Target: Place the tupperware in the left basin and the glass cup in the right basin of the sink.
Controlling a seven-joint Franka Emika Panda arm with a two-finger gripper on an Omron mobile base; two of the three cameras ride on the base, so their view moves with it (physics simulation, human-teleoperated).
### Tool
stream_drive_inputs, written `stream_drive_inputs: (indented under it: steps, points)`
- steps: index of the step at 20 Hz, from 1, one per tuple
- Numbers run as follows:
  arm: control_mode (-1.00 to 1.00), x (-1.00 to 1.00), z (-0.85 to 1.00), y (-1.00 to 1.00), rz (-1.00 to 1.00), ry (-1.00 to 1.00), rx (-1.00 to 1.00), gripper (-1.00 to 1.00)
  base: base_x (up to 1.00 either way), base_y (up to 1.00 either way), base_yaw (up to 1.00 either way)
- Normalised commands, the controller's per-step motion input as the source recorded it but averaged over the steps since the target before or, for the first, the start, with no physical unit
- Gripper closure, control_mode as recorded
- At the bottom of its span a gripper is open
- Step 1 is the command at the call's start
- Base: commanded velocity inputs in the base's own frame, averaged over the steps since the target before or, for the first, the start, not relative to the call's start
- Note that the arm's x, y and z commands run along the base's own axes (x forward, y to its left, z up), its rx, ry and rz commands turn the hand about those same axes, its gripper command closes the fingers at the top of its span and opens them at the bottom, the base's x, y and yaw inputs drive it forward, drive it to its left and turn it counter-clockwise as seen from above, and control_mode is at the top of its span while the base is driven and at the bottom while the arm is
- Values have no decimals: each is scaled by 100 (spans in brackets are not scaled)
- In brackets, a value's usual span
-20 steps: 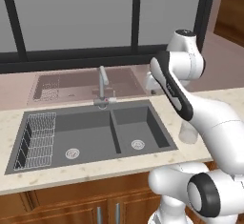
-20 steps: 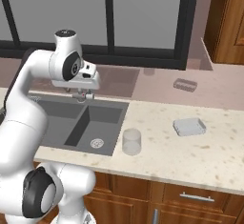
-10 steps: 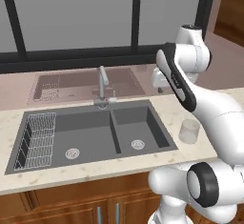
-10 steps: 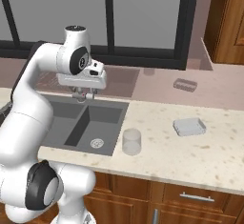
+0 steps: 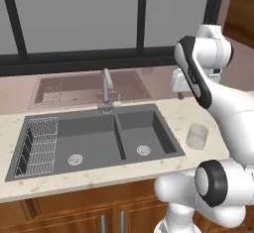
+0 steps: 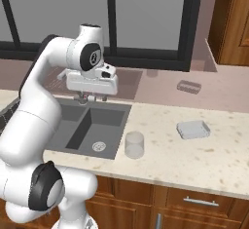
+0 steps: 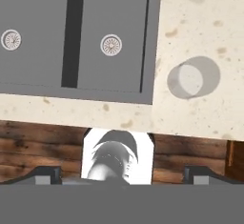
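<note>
Neither piece had reached the sink (image 5: 94, 140) yet. From left to right in the right base view, the left basin (image 5: 74, 140) with its wire rack (image 5: 37, 145) and the right basin (image 6: 95, 128) lay bare, the glass cup (image 6: 134, 144) stood upright on the counter (image 6: 219, 160) just beside the sink's edge, and the tupperware (image 6: 193, 129) rested flat further right, well apart from the cup. The gripper (image 6: 91, 98) hung high over the counter's front edge, pointing down, jaws apparently spread wide and holding nothing. Both placements remained.
</note>
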Motion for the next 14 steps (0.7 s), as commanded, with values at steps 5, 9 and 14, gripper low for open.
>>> stream_drive_inputs:
  steps: [5,9,14]
  points:
    - [-100,-19,-4,-25,0,9,-1,-100,0,0,0]
    - [-100,-22,-11,-19,0,2,-1,-100,0,0,0]
    - [-100,-2,-17,-18,0,0,-4,-100,0,0,0]
